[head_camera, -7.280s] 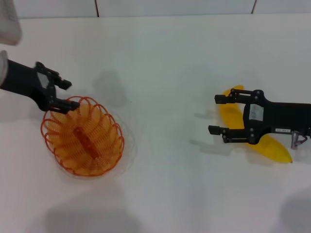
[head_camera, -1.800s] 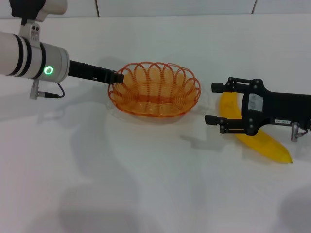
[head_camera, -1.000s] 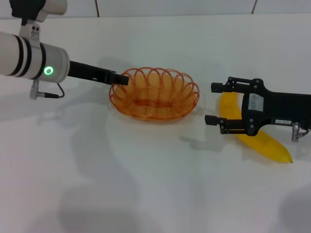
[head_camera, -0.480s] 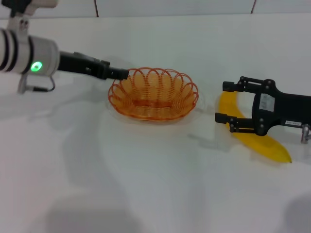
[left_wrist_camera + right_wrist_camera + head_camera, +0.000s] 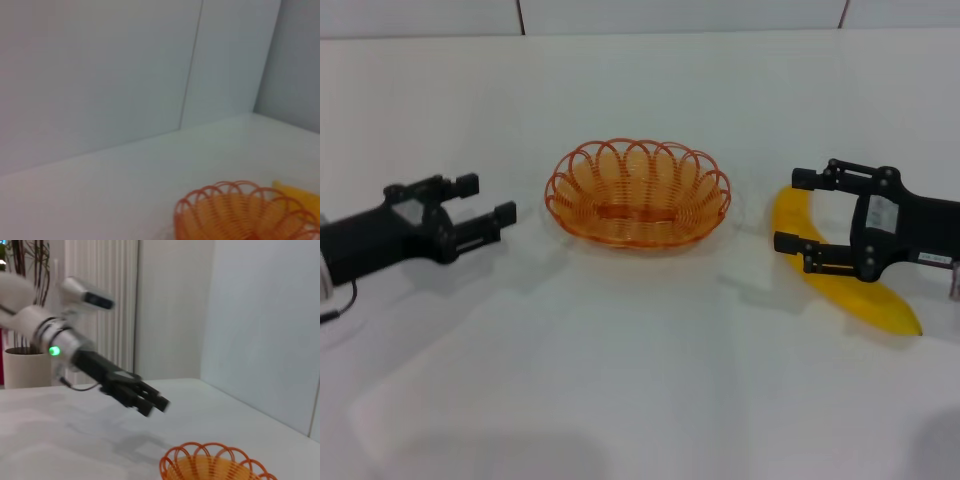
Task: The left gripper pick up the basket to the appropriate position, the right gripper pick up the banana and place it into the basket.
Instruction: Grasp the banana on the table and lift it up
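sitting at table centre, shallow oval orange wire basket (image 5: 638,193), placing apparently done; lying at three o'clock, yellow curved banana (image 5: 835,267), unpicked; hovering over it, right gripper (image 5: 798,212), open, empty; waiting at nine o'clock, left gripper (image 5: 486,198), open, empty.

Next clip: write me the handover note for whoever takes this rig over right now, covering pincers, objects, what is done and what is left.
Left pincer: open, empty, off to the left of the basket and clear of it.
Right pincer: open, hanging over the banana's upper half, nothing gripped.
Basket: upright on the table, mid-scene, empty.
Banana: lying on the table to the right of the basket, apart from it.
Done: basket looks placed, and the left pincer has let go.
Left: close the right pincer on the banana, lift it, carry it left and set it in the basket.
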Controlling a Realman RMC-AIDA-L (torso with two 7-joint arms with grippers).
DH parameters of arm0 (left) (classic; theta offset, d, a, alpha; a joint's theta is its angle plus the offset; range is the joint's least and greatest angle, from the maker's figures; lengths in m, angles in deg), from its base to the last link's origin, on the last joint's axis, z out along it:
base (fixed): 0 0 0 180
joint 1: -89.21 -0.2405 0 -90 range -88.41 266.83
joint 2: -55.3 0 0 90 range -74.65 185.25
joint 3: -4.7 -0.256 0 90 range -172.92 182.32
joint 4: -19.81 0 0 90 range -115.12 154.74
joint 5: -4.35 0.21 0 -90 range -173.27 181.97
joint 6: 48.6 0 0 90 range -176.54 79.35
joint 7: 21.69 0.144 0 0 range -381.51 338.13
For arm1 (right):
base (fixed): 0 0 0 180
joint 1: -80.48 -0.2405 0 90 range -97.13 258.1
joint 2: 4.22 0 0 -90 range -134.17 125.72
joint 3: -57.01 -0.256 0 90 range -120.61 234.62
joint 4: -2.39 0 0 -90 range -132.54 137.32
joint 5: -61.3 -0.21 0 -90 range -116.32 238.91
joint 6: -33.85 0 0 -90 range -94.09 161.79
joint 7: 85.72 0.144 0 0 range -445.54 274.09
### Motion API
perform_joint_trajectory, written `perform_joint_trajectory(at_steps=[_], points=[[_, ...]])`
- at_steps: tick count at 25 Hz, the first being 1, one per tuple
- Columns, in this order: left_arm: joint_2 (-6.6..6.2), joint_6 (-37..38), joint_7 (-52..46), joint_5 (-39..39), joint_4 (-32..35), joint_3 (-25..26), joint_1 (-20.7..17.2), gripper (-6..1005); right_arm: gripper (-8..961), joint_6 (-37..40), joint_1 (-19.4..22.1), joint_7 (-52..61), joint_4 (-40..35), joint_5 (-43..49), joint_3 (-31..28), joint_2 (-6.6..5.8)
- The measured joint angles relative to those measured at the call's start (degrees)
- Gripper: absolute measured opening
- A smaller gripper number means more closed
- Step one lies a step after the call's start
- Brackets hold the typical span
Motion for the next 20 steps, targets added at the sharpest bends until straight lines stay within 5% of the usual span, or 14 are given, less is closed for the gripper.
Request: perform_joint_trajectory(at_steps=[9,20], points=[[-0.63,4.0,20.8,-5.4,-14.0,1.8,-0.2,709,789,-0.1,1.8,0.1,-0.4,1.3,0.5,-0.01],[-0.49,3.8,23.7,-5.5,-15.0,1.8,0.0,710,791,-6.8,1.1,10.4,-1.2,5.1,0.8,-0.3]])
